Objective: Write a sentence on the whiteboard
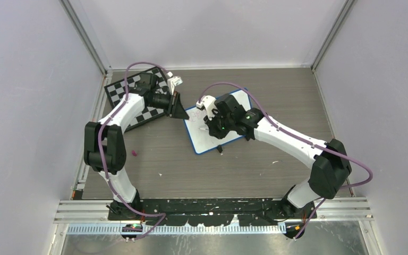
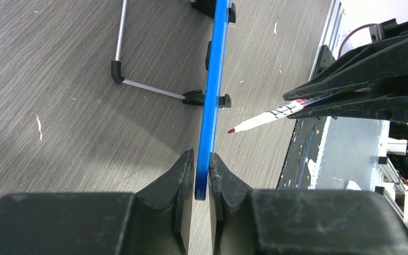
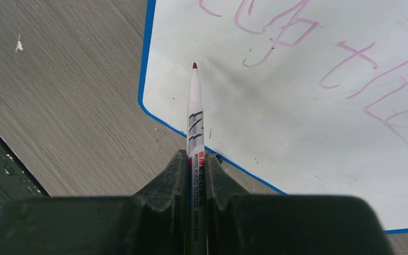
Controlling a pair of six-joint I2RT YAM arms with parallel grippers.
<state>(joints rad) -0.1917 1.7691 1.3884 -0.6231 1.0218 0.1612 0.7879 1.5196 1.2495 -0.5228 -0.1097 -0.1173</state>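
Observation:
The whiteboard (image 1: 201,139), white with a thin blue frame, lies mid-table, partly hidden under my right arm. My left gripper (image 1: 183,112) is shut on its blue edge (image 2: 215,79), with one finger on each side of the frame (image 2: 202,159). My right gripper (image 3: 195,159) is shut on a white marker (image 3: 194,106) with a red tip. The tip is over the board's bare corner area (image 3: 297,133), and in the left wrist view the marker (image 2: 265,118) stands slightly off the surface. The sentence (image 3: 350,69) shows as pink handwriting further along the board. No green writing is in view.
A black-and-white chessboard (image 1: 122,90) lies at the back left under my left arm. A small black object (image 1: 220,150) lies by the board's near edge, and a small pink bit (image 1: 134,153) lies to the left. The board's metal stand leg (image 2: 119,37) rests on the wood.

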